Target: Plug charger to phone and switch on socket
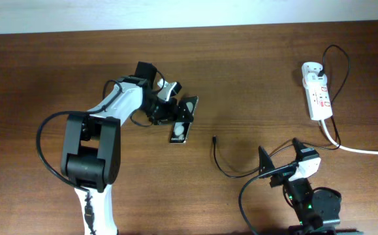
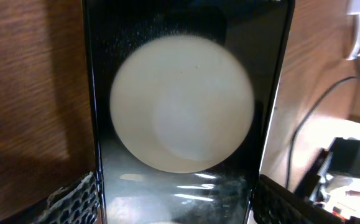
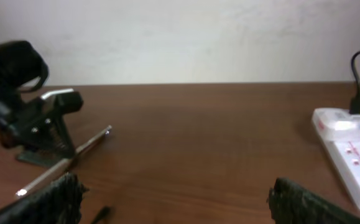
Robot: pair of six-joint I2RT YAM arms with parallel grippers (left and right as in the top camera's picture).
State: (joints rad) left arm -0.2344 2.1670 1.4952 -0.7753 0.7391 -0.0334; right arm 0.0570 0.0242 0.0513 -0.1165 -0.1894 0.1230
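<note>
A wide stretch of bare brown wooden table [image 1: 254, 65] is seen to the right of the small black rectangular phone [image 1: 184, 121]. It reaches back to the table's far edge beneath the pale wall [image 1: 175, 13]. To the phone's left the room is taken up by the left arm [image 1: 91, 147]. The phone is laid slantwise, with one white round blob shown at its front end.

The left gripper [image 2: 178, 200] is opening around the phone's width. Its textured black pads [image 2: 74, 200] are seen against both long edges, and the gap between them is filled by the slab. Whether the phone is raised off the wood cannot be told.

The thin black charger cable [image 1: 226, 172] is laid on the table to the right of the phone. Its small connector tip [image 1: 214, 138] lies free, near the phone's front end but apart from it. From the tip the cable is curved away toward the right gripper [image 1: 280, 151], which is held well above the table, well to the right and front of the phone, with its fingers spread wide. Whether the cable is touched there cannot be made out.

The white elongated power strip [image 1: 317, 93] with small red marks is placed far to the right of the phone, near the table's right edge. A black plug [image 3: 357, 102] is seated at its far end, and its thick white cord [image 1: 365, 151] is led off to the right.
</note>
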